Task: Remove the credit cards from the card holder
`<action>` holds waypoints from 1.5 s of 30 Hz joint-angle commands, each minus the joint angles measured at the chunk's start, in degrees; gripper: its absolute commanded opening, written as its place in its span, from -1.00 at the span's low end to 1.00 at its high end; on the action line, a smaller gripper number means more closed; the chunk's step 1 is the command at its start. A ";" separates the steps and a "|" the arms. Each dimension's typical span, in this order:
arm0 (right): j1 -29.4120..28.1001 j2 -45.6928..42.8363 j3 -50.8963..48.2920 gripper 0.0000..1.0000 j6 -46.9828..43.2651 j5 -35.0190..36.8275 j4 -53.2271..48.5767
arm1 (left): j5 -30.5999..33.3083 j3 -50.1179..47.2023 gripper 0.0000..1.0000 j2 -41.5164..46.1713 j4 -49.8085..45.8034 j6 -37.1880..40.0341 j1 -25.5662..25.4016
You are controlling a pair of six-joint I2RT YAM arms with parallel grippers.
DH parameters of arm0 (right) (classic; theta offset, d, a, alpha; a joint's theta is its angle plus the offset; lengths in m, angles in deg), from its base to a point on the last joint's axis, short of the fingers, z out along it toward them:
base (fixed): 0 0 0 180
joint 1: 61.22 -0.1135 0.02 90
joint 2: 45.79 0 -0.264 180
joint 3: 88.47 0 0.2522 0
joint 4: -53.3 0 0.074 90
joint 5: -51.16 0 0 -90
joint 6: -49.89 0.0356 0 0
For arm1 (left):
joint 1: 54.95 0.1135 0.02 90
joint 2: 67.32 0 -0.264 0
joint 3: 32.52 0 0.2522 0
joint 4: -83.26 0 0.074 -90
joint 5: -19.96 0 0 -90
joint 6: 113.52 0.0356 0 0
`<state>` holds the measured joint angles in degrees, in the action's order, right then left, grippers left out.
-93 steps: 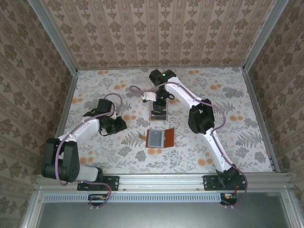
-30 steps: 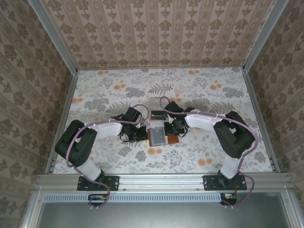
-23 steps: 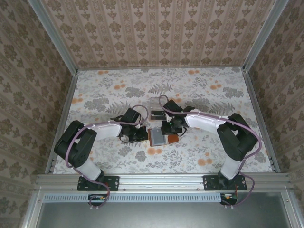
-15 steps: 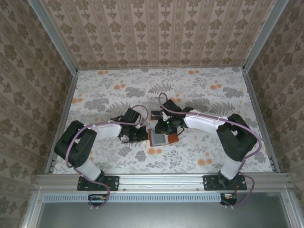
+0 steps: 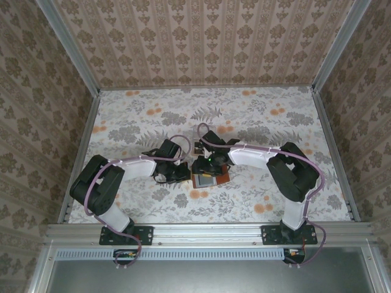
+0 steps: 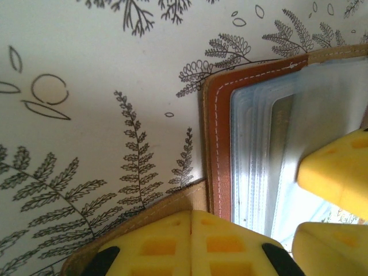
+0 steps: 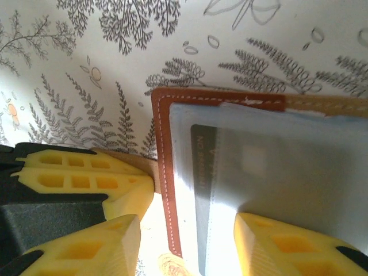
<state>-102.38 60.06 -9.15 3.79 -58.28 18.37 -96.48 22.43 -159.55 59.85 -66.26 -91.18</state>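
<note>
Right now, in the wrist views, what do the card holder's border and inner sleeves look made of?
On the card holder, the border looks like reddish-brown leather or imitation, matte, judging by its pale stitched seam. The inner sleeves are probably soft clear plastic, slightly frosted, since a dark card shows through them.

Lab test booth: wallpapered panels, aluminium frame, floral tabletop

The card holder is matt stitched leather with glossy, translucent plastic sleeves inside.
</note>
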 commanded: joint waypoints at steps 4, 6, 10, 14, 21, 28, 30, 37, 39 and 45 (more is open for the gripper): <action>-0.97 0.07 2.50 0.10 -2.98 9.12 -10.63 | 1.67 -2.34 -0.84 -1.08 -2.30 -0.37 0.19; -1.48 -0.01 3.37 0.13 -3.59 11.18 -12.78 | 1.61 -2.26 -0.84 -1.18 -2.25 -0.18 0.13; -2.61 -0.73 5.33 0.20 -4.53 16.33 -17.20 | 1.30 -1.91 -0.84 -1.57 -2.30 0.12 0.11; -3.33 -1.09 6.29 0.25 -4.78 20.26 -20.48 | 1.30 -1.64 -0.84 -1.95 -2.35 0.29 0.11; -3.61 -2.12 6.60 0.26 -5.40 24.68 -23.81 | 1.63 -1.65 -0.83 -1.75 -2.65 0.38 0.10; -2.35 -2.61 5.42 0.25 -6.18 25.93 -24.10 | 1.87 -0.84 -0.84 -2.13 -3.15 0.41 0.11; -1.74 -2.88 4.78 0.25 -6.52 26.27 -24.10 | 1.91 -0.51 -0.84 -2.06 -3.56 0.49 0.16; 0.57 -4.23 1.75 0.27 -7.21 26.02 -22.80 | 2.58 0.28 -0.83 -1.65 -5.30 0.94 0.19; 1.04 -4.01 1.00 0.26 -7.51 25.31 -22.28 | 2.57 0.83 -0.83 -1.52 -5.70 0.91 0.17; 1.88 -4.82 -1.94 0.09 -7.39 20.17 -18.74 | 2.71 3.80 -0.82 0.19 -7.87 1.20 -0.24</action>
<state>-100.79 57.41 -9.57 -3.14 -35.20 -1.61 -95.50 24.11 -159.52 56.40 -66.15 -90.98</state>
